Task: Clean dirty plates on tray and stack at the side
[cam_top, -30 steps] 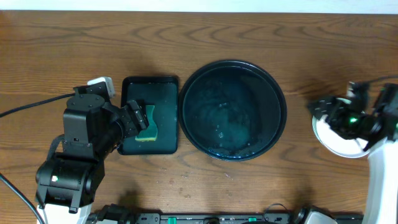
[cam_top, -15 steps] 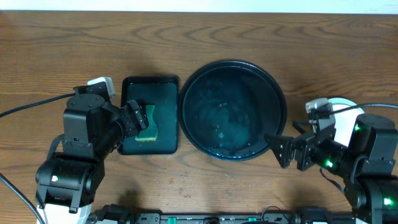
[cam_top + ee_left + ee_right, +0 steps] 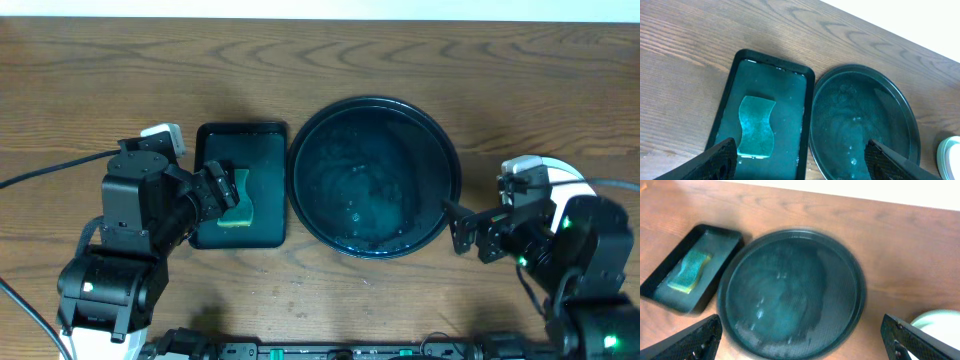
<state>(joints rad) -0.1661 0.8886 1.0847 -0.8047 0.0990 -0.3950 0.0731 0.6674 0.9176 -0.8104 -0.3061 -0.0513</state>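
As seen from overhead, tray [image 3: 375, 180]: mid-tabletop, glossy, wet inside.
Plates [image 3: 940, 322]: pale, on the tabletop [image 3: 100, 80] at the tray's 3 o'clock, partly under the right arm; count unclear.
Right gripper [image 3: 462, 232]: at the tray's 4 o'clock, fingers spread wide, grasping nothing.
Left gripper [image 3: 215, 192]: released, above the rectangular tray [image 3: 262, 140] at 9 o'clock.
Sponge [image 3: 238, 200]: green, lying in the rectangular tray.
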